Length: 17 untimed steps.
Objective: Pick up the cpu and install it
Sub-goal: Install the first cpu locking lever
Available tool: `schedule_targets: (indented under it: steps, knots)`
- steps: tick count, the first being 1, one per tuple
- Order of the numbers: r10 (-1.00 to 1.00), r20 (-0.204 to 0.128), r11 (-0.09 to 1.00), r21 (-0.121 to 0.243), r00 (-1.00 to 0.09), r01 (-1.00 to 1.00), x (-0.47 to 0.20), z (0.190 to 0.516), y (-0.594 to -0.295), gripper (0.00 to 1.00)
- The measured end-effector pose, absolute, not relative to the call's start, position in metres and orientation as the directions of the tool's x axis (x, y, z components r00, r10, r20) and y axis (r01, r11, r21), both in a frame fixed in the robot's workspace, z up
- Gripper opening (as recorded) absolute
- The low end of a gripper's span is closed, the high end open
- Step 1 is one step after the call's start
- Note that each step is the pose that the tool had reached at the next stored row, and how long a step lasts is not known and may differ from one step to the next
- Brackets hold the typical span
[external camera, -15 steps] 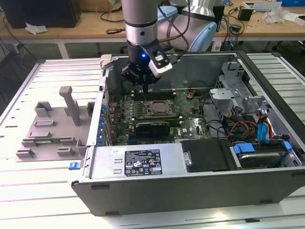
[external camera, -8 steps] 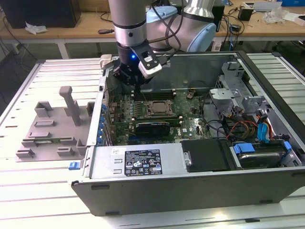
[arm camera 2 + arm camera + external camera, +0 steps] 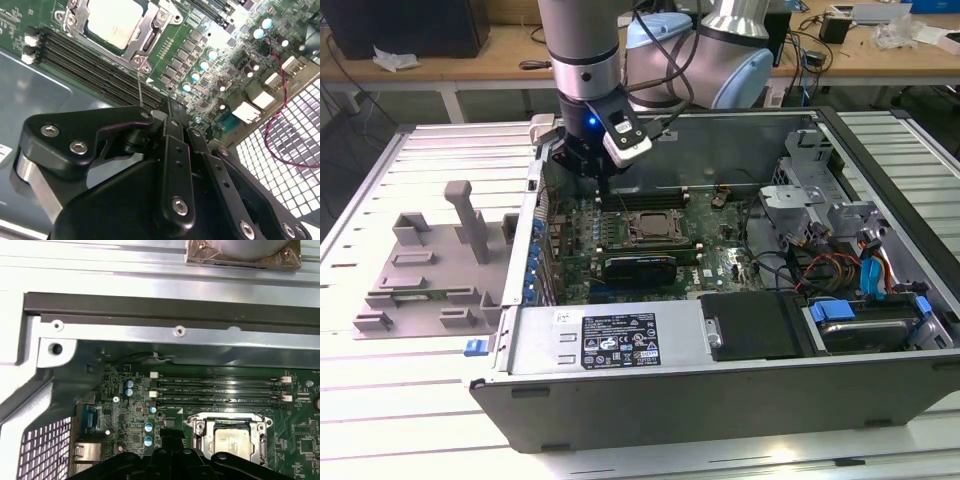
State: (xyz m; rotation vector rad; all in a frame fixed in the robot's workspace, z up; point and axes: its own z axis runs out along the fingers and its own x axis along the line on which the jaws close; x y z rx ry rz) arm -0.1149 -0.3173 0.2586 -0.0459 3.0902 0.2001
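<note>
**Cpu in the socket, gripper closed and empty above the board**

In the exterior view the arm is seen reaching down into the open computer case [image 3: 720, 400], which lies on a slatted metal table [image 3: 380, 420]. The gripper [image 3: 592, 172] is held above the motherboard [image 3: 712, 232], near the case's far wall. It is placed a little to the exterior view's left of the socket [image 3: 653, 225]. In the second wrist view its fingers [image 3: 170, 150] are seen brought together at the tips, and nothing is gripped between them.

The cpu [image 3: 114, 22] is seen in both wrist views, lying flat inside the metal-framed socket with its pale silver top facing up. It is not touched by the gripper, which is held apart from it. A thin wire lever [image 3: 139, 87] is seen standing up beside one corner of the socket. Long black memory slots [image 3: 220, 390] are laid alongside the socket, between it and the case wall.

A grey plastic tray [image 3: 420, 265] with upright blocks is set on the table outside the case, on the exterior view's left. Blue and orange cables [image 3: 870, 270] are seen inside the case on the exterior view's right.
</note>
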Motion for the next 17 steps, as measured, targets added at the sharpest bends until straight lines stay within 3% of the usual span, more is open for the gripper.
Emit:
schedule_targets:
  steps: [3,10,17]
  knots:
    - [-0.027,-0.046,0.991,0.131,-0.999,-0.033,-0.1152,0.2586,-0.3174,0.11]
    - [-0.025,-0.048,0.984,0.177,-0.999,-0.033,-0.1163,0.2542,-0.3174,0.11]
    - [-0.025,-0.048,0.983,0.179,-0.999,-0.033,-0.1162,0.2541,-0.3174,0.11]
